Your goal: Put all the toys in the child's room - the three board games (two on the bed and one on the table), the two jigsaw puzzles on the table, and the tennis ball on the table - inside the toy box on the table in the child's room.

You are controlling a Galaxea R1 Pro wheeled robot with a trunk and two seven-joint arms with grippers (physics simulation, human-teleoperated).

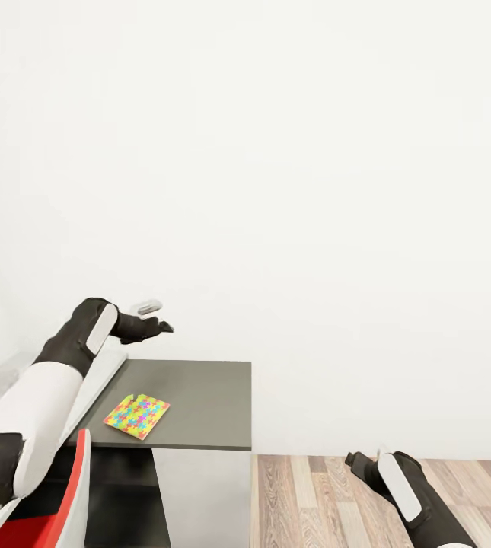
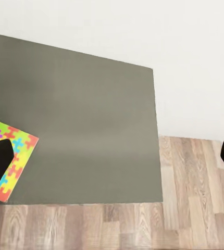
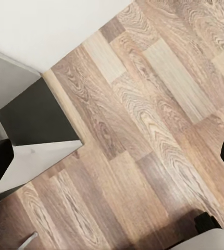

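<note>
While the right gripper [image 1: 352, 460] hangs at five o'clock over wood floor [image 1: 329, 498], jaws apart, one jigsaw puzzle [image 1: 137, 415] lies on the dark grey side desk [image 1: 199, 403] at seven o'clock; beyond, the left gripper [image 1: 165, 327] hovers, jaws spread.

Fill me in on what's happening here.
A two-armed robot faces a dark grey side desk against a white wall. One jigsaw puzzle lies flat near the desk's front left corner. The left tool hangs open above the desk, holding nothing. The right tool hangs low over the wood floor, also open and empty. A red and white chair sits at the desk's left.
</note>
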